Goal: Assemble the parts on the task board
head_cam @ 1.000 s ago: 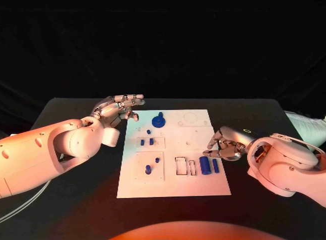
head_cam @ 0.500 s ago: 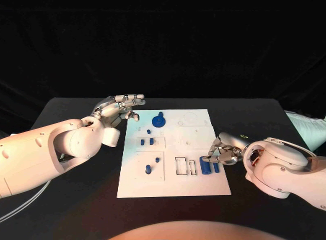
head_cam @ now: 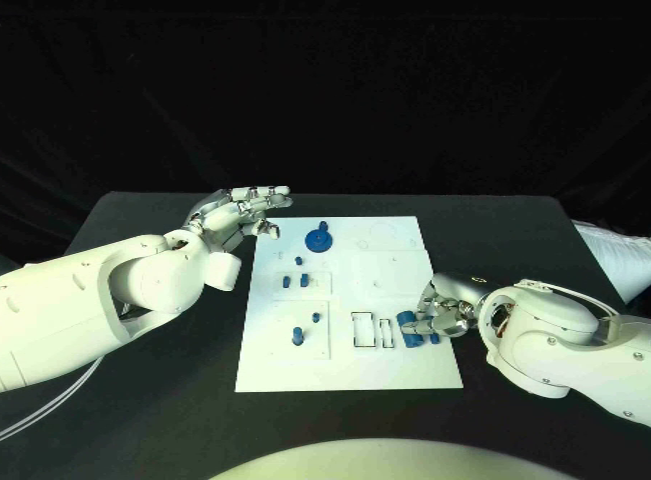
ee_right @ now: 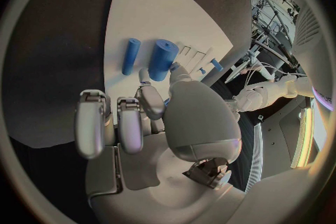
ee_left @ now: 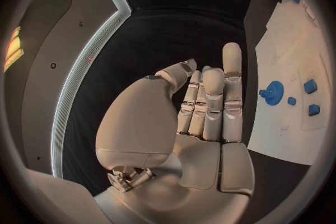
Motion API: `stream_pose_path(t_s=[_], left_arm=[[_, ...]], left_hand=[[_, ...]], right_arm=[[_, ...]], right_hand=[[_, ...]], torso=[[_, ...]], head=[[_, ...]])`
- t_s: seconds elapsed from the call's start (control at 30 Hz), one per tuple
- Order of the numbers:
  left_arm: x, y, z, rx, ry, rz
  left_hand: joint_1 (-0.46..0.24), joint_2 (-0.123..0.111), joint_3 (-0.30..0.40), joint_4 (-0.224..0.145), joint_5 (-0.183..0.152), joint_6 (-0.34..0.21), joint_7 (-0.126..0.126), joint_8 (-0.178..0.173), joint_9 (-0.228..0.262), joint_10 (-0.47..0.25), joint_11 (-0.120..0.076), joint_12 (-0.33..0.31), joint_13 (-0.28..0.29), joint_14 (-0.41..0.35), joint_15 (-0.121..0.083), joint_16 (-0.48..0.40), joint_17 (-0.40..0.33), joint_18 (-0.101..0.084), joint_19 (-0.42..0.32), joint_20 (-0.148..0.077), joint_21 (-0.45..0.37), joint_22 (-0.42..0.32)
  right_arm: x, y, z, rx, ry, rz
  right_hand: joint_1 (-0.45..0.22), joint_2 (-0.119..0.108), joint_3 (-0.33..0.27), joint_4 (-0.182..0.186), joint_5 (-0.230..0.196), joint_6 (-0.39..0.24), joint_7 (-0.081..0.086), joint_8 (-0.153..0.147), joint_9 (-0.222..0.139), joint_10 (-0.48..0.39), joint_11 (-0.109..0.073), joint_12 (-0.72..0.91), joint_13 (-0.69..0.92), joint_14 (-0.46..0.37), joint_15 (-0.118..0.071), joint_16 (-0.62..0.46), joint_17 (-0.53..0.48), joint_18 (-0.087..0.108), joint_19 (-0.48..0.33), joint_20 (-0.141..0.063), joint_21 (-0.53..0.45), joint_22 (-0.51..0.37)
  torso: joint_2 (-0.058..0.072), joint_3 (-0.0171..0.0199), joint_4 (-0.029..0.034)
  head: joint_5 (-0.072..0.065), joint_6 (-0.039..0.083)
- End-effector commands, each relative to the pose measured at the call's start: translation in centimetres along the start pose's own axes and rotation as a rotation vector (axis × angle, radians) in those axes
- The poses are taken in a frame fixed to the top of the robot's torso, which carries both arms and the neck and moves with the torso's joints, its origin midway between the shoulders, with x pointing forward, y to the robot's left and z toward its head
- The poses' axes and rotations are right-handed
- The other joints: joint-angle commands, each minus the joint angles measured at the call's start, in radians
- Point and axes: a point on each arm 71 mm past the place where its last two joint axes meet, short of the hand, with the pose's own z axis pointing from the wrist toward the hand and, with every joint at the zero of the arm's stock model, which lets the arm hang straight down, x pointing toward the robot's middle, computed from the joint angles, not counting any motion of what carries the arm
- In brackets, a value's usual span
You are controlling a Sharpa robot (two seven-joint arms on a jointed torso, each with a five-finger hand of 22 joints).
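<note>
Head view, right robot hand (head_cam: 441,315) lower, touching blue cylinder (head_cam: 410,325)

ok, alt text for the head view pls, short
Head camera looking down at a white task board on a black table. The right hand reaches in at the board's right edge, fingers at a thick blue cylinder; a thinner blue cylinder lies beside it. The left hand hovers off the far left corner, holding nothing, near a blue gear.
</note>
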Motion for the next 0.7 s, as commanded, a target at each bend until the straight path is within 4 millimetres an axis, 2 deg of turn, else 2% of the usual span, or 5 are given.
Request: stream_pose_path(t_s=[0.03, 0.33, 0.7], left_arm=[[0.2, -0.1, 0.0, 0.004, 0.020, -0.007], [0.2, -0.1, 0.0, 0.003, 0.021, -0.007], [0.2, 0.0, 0.0, -0.003, 0.025, -0.008]], left_hand=[[0.004, 0.001, -0.001, -0.004, -0.001, -0.004, -0.001, 0.004, 0.000, -0.005, 0.001, 0.006, -0.001, -0.006, -0.001, -0.006, -0.001, 0.011, -0.008, 0.002, -0.003, -0.001], [0.003, 0.000, -0.001, -0.004, -0.001, -0.005, -0.001, 0.005, 0.000, -0.006, 0.001, 0.006, -0.001, -0.007, -0.001, -0.006, -0.003, 0.011, -0.009, 0.002, -0.003, -0.001], [0.003, 0.001, -0.001, -0.005, -0.001, -0.005, -0.001, 0.005, 0.000, -0.006, 0.001, 0.007, -0.001, -0.008, -0.001, -0.007, -0.004, 0.011, -0.009, 0.002, -0.004, -0.001]], right_arm=[[0.4, 0.0, 0.2, 0.008, 0.031, -0.060], [1.3, 0.5, 1.0, -0.001, 0.037, -0.090], [1.4, 0.9, 0.7, -0.013, 0.010, -0.008]], right_hand=[[0.000, 0.012, -0.008, 0.000, -0.002, -0.006, 0.001, 0.003, 0.002, 0.003, -0.002, 0.066, 0.260, 0.089, 0.002, 0.003, 0.181, -0.009, 0.028, 0.009, 0.005, 0.051], [0.016, 0.020, -0.014, -0.005, 0.000, 0.001, -0.001, 0.012, 0.009, 0.005, -0.004, 0.071, 0.269, 0.090, 0.001, 0.005, 0.185, -0.010, 0.029, 0.008, 0.009, 0.056], [0.059, 0.066, -0.017, -0.016, 0.051, 0.052, -0.025, 0.054, 0.049, 0.044, -0.025, 0.141, 0.339, 0.092, -0.016, 0.014, 0.199, -0.013, 0.036, -0.006, 0.022, 0.072]], torso=[[0.000, -0.0009, 0.0004], [0.000, -0.0003, 0.0010], [-0.001, -0.0005, -0.0019]], head=[[0.002, -0.001], [0.006, -0.006], [0.006, -0.002]])
